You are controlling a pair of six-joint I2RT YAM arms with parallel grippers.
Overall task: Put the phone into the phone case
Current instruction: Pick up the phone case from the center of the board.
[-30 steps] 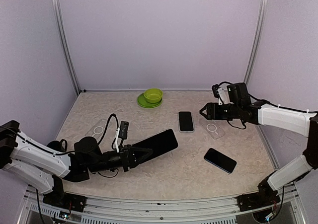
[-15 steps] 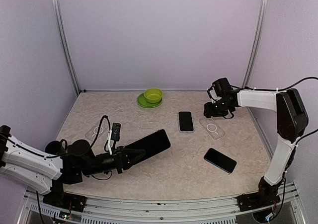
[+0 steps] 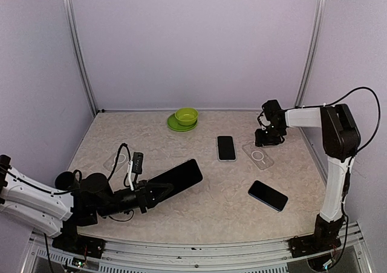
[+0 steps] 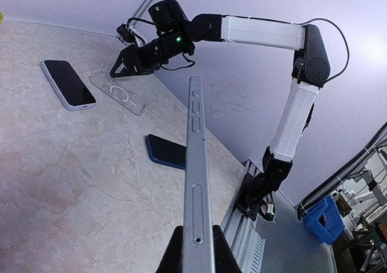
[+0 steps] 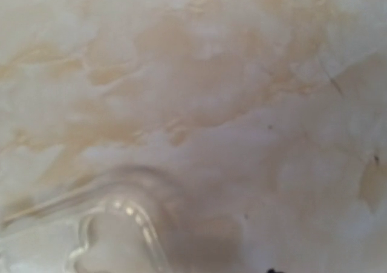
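My right end effector has dropped over the case, jaws apart and empty. My left end effector stays clenched on the phone; insertion is pending.

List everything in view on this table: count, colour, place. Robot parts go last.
held phone: one, black with a silver edge, lifted off the table at near left
middle phone: one, black screen, pale rim, flat at mid-table
dark phone: one, blue-black, flat at near right
right case: one, clear with a ring, flat just right of the middle phone
left case: one, clear with a ring, flat at the left
bowl: one, green, on the plate
plate: one, green, far centre
table: one, beige marbled
left gripper: one, black, shut on the held phone's end
right gripper: one, black, at the right case's far end, holding nothing
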